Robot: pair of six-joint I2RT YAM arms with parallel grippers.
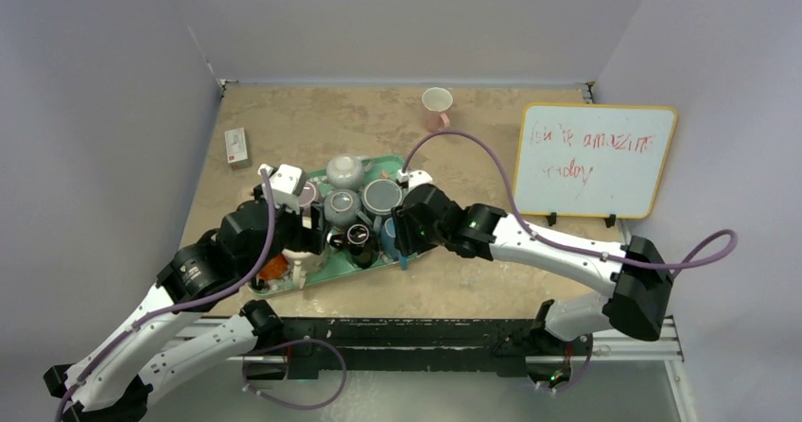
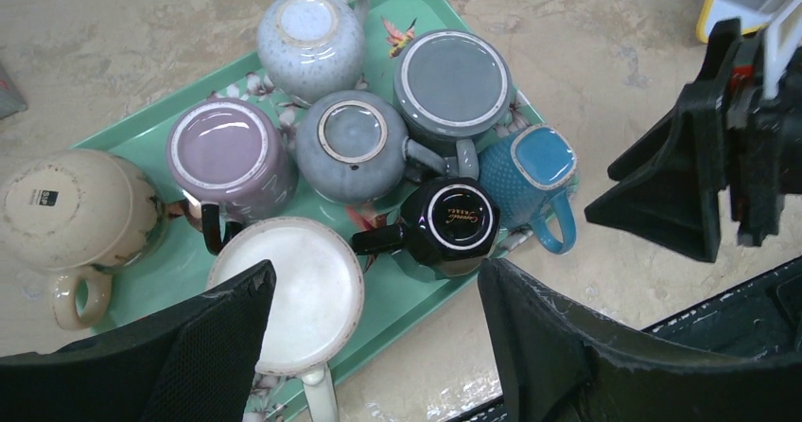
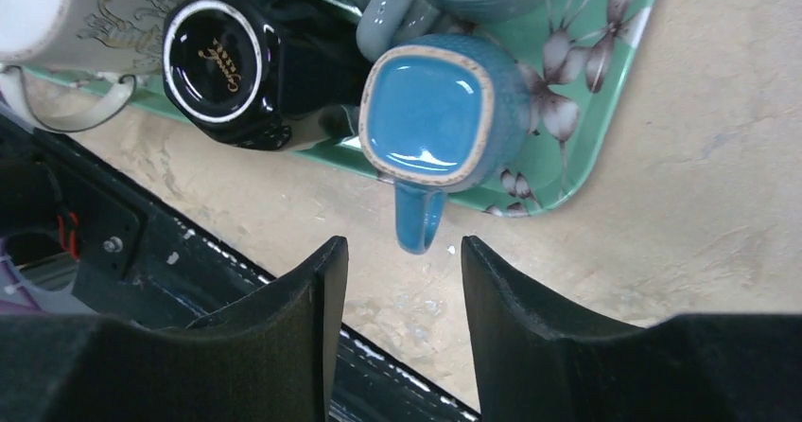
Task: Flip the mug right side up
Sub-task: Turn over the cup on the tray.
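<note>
A small white box is lying on the far left of the table. Just right of it, the left gripper is hovering over the near left part of a green floral tray, its fingers spread wide and holding nothing. Eight mugs are sitting bottom-up on the tray. From the left they are a cream mug, a lilac mug, a white mug at the near rim, a speckled pale blue mug at the far rim, a small grey mug in the middle, a black mug, a wider grey mug and, at the tray's right near corner, a teal blue mug. The blue mug is touching the black one, and its handle is sticking out over the tray's rim above the table. The right gripper is hanging just in front of that handle, jaws parted with a narrow gap that is lining up with the handle's end, gripping nothing. Farther back, a pink cup is standing upright, and a whiteboard with red writing is leaning at the far right
</note>
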